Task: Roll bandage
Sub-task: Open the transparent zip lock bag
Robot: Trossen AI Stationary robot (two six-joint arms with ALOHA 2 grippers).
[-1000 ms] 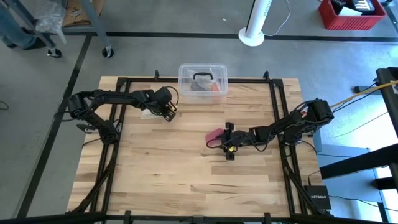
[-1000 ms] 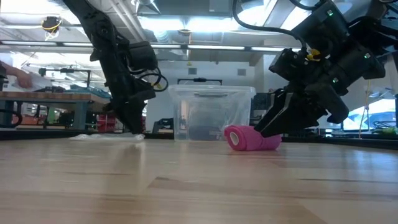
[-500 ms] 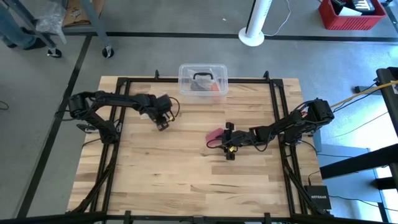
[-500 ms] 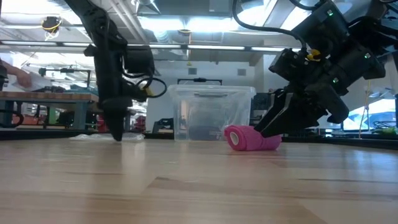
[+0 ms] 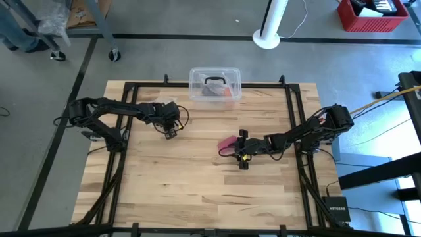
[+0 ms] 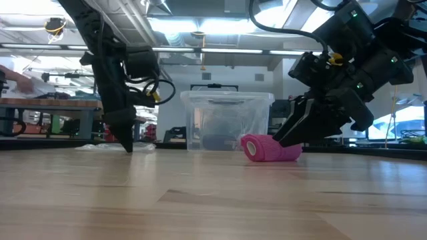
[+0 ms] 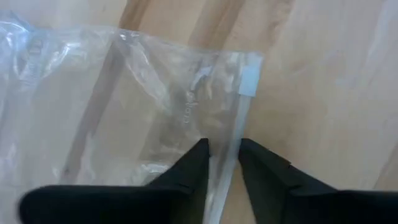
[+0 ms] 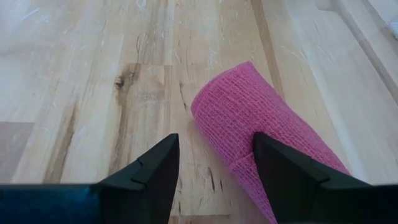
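Observation:
The bandage [image 8: 249, 118] is a pink roll lying on its side on the wood table [image 5: 197, 178], right of the middle; it also shows in the high view [image 5: 227, 141]. My right gripper [image 8: 214, 155] is open around its near end, slanting down from the table's right. My left gripper [image 7: 224, 155] points steeply down at the table's far left [image 5: 170, 133]. Its fingers stand a narrow gap apart, either side of the zip edge [image 7: 239, 118] of a clear plastic bag [image 7: 124, 106] that lies flat on the wood. My left gripper has the bag's zip strip running between its fingers, and one finger [image 7: 196, 162] stands over the bag's film; I cannot tell whether either touches it. My right gripper has one finger [image 8: 280, 162] in front of the roll's side [image 8: 245, 140]; whether it touches is hidden.
A clear plastic box [image 5: 214, 84] with a black handle stands at the table's far edge, behind the bandage in the low view [image 6: 227, 120]. A black frame [image 5: 293, 131] runs around the tabletop. Bare wood spans the near half.
My left gripper has moved toward the table's near edge and a little left, has sunk toward the wood, and has rolled about its own pointing line. My right gripper and the pink roll have kept still.

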